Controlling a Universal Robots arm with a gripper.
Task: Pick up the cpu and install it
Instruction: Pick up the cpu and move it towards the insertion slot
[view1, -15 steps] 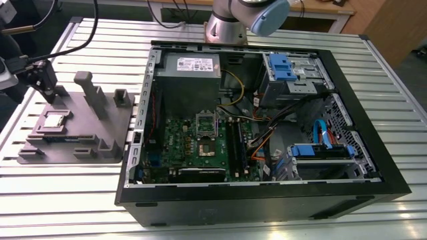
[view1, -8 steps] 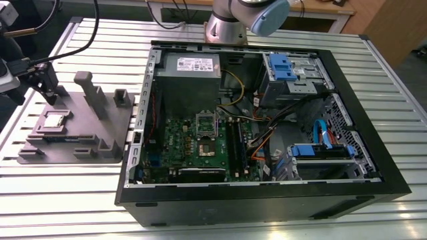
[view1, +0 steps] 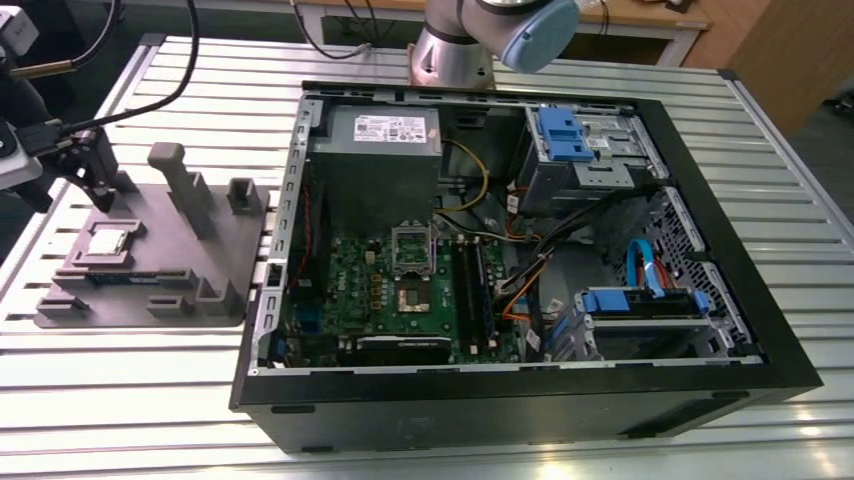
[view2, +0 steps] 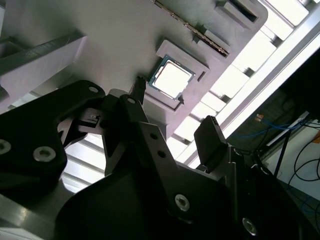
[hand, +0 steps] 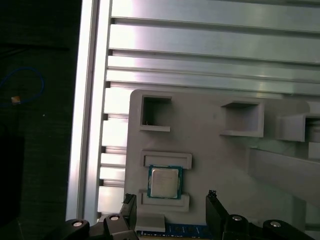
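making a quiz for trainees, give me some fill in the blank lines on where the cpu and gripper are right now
1. The cpu sits in a recess of a holder whose colour is ___.
2. The gripper hangs over the cpu with its jaws ___, gripping nothing.
3. In the exterior view, the holder lies on the table to that view's ___ of the computer case.

Missing words: grey; open; left
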